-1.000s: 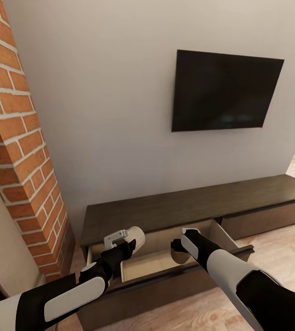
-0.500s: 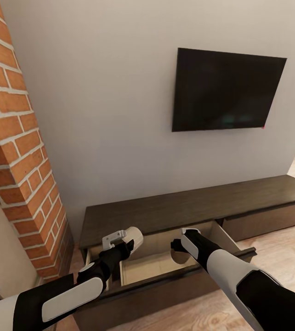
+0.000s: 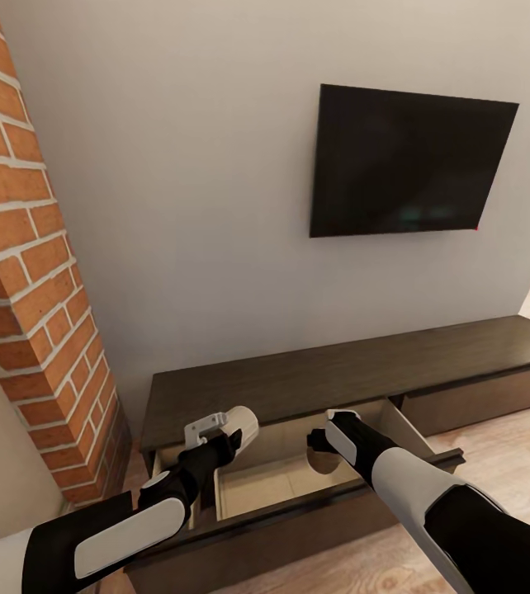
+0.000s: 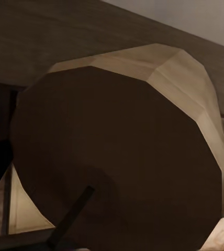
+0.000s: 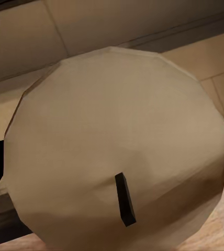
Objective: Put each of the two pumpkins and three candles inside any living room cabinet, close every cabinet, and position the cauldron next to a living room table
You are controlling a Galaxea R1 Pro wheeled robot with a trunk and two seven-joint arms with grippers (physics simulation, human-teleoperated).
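Observation:
The cabinet (image 3: 347,370) runs low along the wall, with its left drawer (image 3: 269,483) pulled out and showing a light tan inside. My left gripper (image 3: 225,436) is shut on a beige candle (image 3: 243,419), held over the drawer's left part. The same candle (image 4: 122,151) looms close in the left wrist view. My right gripper (image 3: 319,443) is shut on a second candle (image 3: 325,460), which hangs over the drawer's right part. In the right wrist view this candle (image 5: 117,151) shows its flat top and dark wick. No pumpkins, cauldron or table are in view.
A red brick column (image 3: 38,280) stands close at the left, beside the cabinet's end. A black TV (image 3: 409,161) hangs on the grey wall above the cabinet. Wooden floor (image 3: 508,462) lies at the right in front of the shut drawer fronts.
The whole picture has drifted a little, so the camera moved. Both grippers keep their candles over the open drawer, in nearly the same pose.

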